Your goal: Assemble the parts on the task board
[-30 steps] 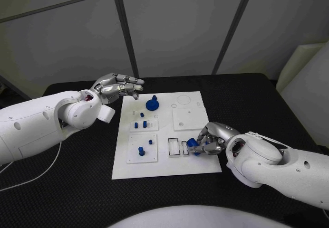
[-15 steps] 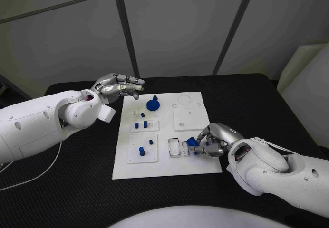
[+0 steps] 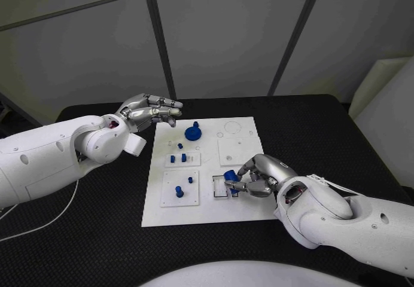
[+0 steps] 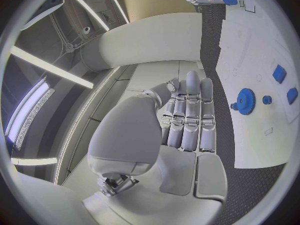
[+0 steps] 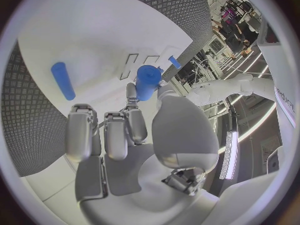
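Note:
The white task board [image 3: 203, 213] lies mid-table. My right hand [image 3: 256, 177] hovers over the board's front middle and pinches a blue cylindrical part [image 3: 230, 175] between thumb and a finger, just above two rectangular slots [image 3: 219, 186]. In the right wrist view the held part [image 5: 148, 82] stands out past the fingers [image 5: 133, 120]. A blue gear [image 3: 192, 131] sits near the board's far edge, and small blue pegs [image 3: 179, 191] stand in the left-hand blocks. My left hand [image 3: 152, 110] hangs off the board's far left corner with fingers curled in, holding nothing.
A square recessed plate [image 3: 237, 149] and a round outline [image 3: 231, 127] occupy the board's right half. A blue peg [image 5: 62, 80] lies on the board [image 5: 94, 32] in the right wrist view. Black table [image 3: 103, 233] surrounds the board.
My right hand has carried the blue part leftward, from just right of the rectangular slots to over them. The left hand has stayed in place.

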